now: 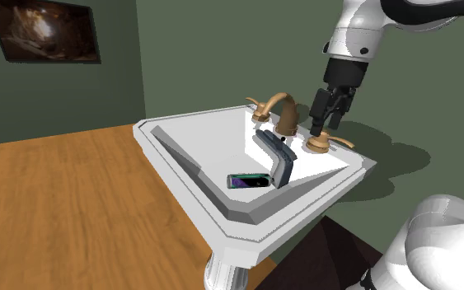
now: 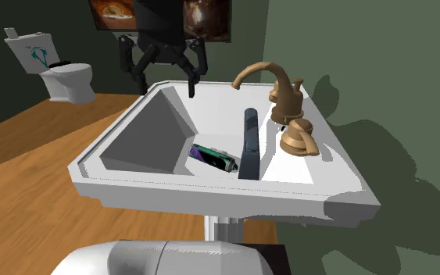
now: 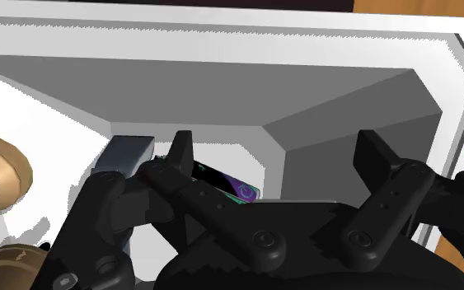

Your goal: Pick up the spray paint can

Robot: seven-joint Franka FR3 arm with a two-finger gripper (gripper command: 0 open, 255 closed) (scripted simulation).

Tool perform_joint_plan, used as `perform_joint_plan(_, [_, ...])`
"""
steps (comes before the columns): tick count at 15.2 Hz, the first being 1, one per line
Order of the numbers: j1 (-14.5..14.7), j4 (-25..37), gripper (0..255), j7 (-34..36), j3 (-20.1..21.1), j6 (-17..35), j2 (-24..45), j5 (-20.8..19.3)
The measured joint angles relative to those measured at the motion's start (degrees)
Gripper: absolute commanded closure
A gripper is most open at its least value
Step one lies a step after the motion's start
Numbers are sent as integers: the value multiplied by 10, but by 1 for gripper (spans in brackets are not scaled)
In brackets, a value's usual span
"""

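While lying in the sink [image 1: 193, 185] | spray paint can [image 1: 249, 181] | dark, green-purple label

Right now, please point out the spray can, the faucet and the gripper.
spray can [image 2: 212, 157], second exterior view, middle of its body.
faucet [image 2: 286, 92], second exterior view, its upright body.
gripper [image 3: 276, 147], wrist view, midway between fingertips.

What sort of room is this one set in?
Most likely a bathroom: a white pedestal sink with a brass-coloured faucet stands against a green wall, and a white toilet stands on the wooden floor behind it.
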Motion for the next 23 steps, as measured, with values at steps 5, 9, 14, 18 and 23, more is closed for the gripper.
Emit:
perform_joint_plan(5, [10, -40, 0, -65, -25, 55, 15, -19])
perform_joint_plan(9, [20, -74, 0, -152, -61, 125, 50, -44])
perform_joint_plan(14, [35, -107, 0, -256, -100, 226, 116, -65])
perform_joint_plan(18, [47, -111, 0, -340, -130, 300, 182, -75])
perform_joint_plan(23, [66, -98, 0, -450, -164, 395, 287, -70])
